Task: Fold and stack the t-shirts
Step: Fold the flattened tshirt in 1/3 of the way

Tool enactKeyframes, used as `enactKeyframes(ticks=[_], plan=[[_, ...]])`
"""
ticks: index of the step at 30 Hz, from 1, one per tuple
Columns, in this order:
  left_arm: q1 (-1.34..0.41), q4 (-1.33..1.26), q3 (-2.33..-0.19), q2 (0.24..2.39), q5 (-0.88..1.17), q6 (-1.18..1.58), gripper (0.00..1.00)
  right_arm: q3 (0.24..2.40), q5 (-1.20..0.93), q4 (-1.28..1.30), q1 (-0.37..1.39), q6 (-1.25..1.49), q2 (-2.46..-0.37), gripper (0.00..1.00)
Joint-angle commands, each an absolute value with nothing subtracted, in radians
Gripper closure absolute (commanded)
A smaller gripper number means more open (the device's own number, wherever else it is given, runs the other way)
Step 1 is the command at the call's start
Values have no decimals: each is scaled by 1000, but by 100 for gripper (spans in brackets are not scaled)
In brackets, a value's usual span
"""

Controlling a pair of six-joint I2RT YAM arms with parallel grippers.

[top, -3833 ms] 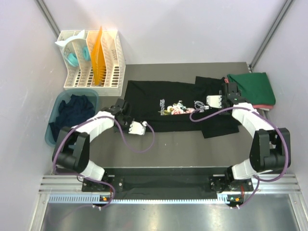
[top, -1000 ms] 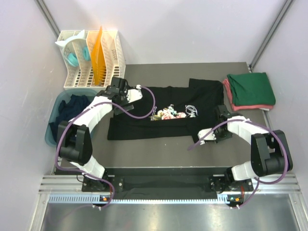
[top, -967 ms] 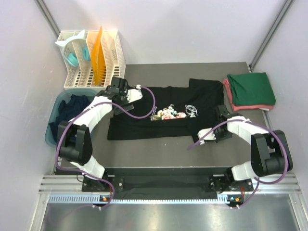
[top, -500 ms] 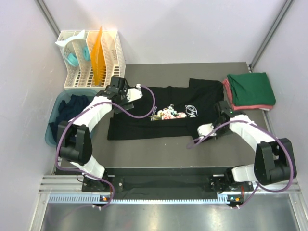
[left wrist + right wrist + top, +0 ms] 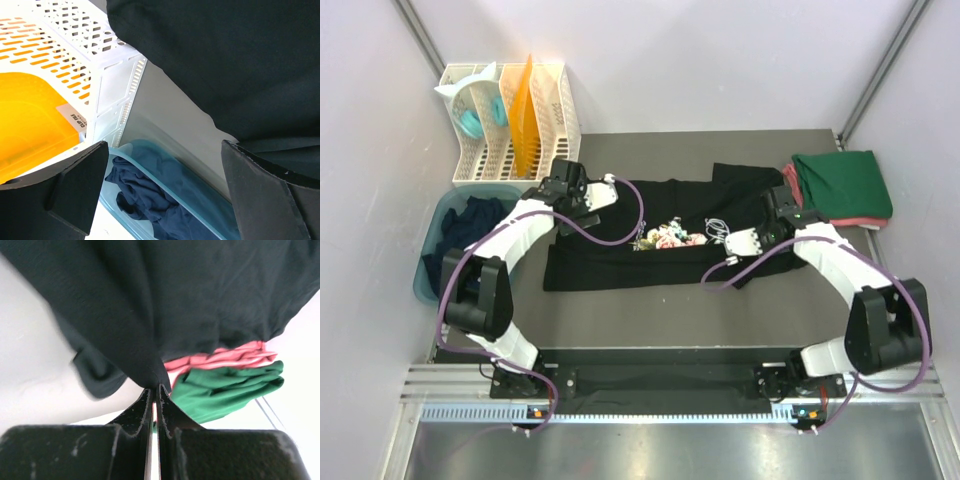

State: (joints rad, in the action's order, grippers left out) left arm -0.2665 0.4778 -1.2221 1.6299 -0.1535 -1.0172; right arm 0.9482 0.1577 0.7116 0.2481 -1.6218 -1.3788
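Observation:
A black t-shirt (image 5: 640, 255) with a white-and-coloured chest print (image 5: 670, 237) lies spread across the mat. My right gripper (image 5: 782, 200) is shut on a pinch of its right-hand cloth (image 5: 145, 315), and the cloth hangs down from the jaws (image 5: 155, 388). A folded dark green t-shirt (image 5: 842, 183) rests on a pinkish-red one (image 5: 798, 205) at the right; both show past the jaws, green (image 5: 225, 382) and red (image 5: 220, 359). My left gripper (image 5: 558, 185) stands open beside the black shirt's far left corner (image 5: 225, 60), holding nothing.
A teal-blue tub (image 5: 432, 270) holding a crumpled navy shirt (image 5: 470, 228) sits off the mat's left edge and shows between the left fingers (image 5: 75, 185). A white slotted rack (image 5: 555, 120) with an orange divider (image 5: 525, 110) stands at the far left.
The right gripper has shut on the black shirt's right side and carried it up and away from the near edge, bunching it toward the print. The left arm has moved up and its gripper has opened.

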Motion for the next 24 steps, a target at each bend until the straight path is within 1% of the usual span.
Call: enactKeyframes(ticks=[1, 15, 24], plan=[[-261, 440, -1210, 1623, -132, -997, 2, 1017, 192, 554, 276, -1605, -1460, 100], [-262, 457, -1192, 1609, -121, -982, 2, 1065, 245, 295, 327, -1583, -1604, 100], [-262, 433, -1068, 1568, -144, -1049, 2, 1046, 362, -20, 336, -1582, -1701, 100]])
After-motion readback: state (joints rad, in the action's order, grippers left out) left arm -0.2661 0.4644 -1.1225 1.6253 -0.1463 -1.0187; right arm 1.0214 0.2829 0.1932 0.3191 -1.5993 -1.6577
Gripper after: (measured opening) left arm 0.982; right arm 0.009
